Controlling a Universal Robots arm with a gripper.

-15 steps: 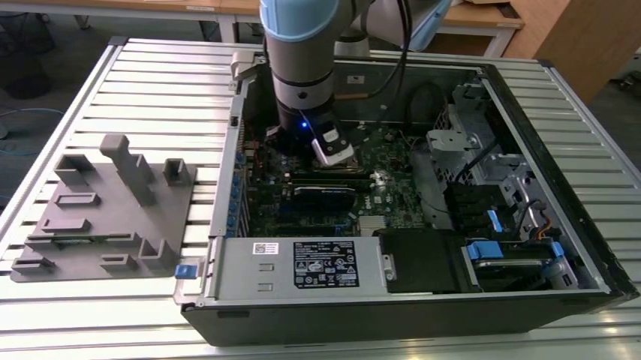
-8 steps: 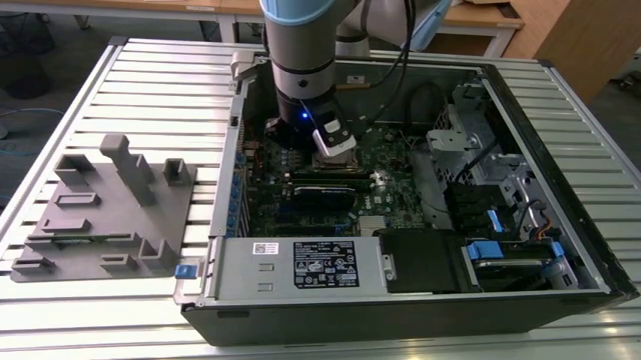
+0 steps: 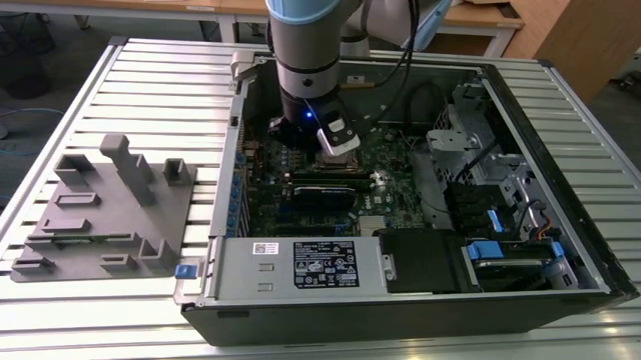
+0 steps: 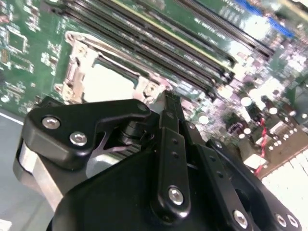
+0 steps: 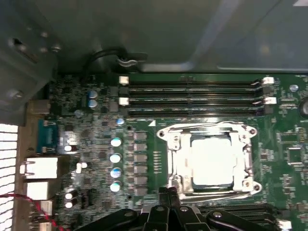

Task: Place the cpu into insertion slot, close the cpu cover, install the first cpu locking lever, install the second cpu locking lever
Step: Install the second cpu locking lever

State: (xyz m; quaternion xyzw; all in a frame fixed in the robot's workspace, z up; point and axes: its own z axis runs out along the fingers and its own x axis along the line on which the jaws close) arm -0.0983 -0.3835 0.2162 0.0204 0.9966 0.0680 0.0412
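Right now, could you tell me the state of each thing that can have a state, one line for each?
cpu: seated in the insertion slot, face up.
cpu cover: closed flat around the chip.
gripper: fingers together, tips at the edge of the cover, holding nothing.
computer case: lying on its side, side panel off.
memory slots: partly filled.

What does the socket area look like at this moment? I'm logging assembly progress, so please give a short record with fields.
cpu: seated in the insertion slot, silver face up
cpu cover: metal frame lying flat around the chip, in both wrist views
tool: low over the motherboard, fingertips at the socket's edge, holding nothing visible
fingers: close together
memory slots: long black slots beside the socket
case: open computer case on the slatted table
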